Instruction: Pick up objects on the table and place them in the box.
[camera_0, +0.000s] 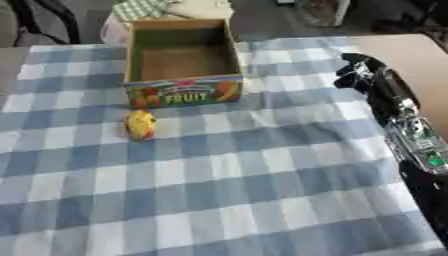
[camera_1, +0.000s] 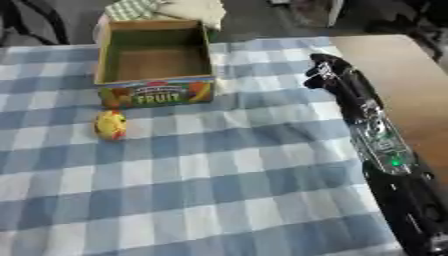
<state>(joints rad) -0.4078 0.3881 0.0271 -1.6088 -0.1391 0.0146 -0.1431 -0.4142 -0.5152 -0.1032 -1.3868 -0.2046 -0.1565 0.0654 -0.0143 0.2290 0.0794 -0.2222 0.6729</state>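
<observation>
A cardboard box (camera_0: 182, 90) printed with FRUIT stands open at the back of the table, and its inside looks bare. Just in front of its left corner lies a yellow and red fruit (camera_0: 140, 125) on the cloth. My right arm reaches in along the right edge, and my right hand (camera_0: 357, 72) hangs over the table's right side, well apart from the fruit and level with the box's front. Its fingers are curled in and I see nothing in them. My left hand does not show in either view.
A blue and white checked cloth (camera_0: 227, 175) covers the table; bare tabletop (camera_0: 411, 55) shows at the far right. Behind the table are a chair frame (camera_0: 44, 20) and folded cloths (camera_0: 175, 9).
</observation>
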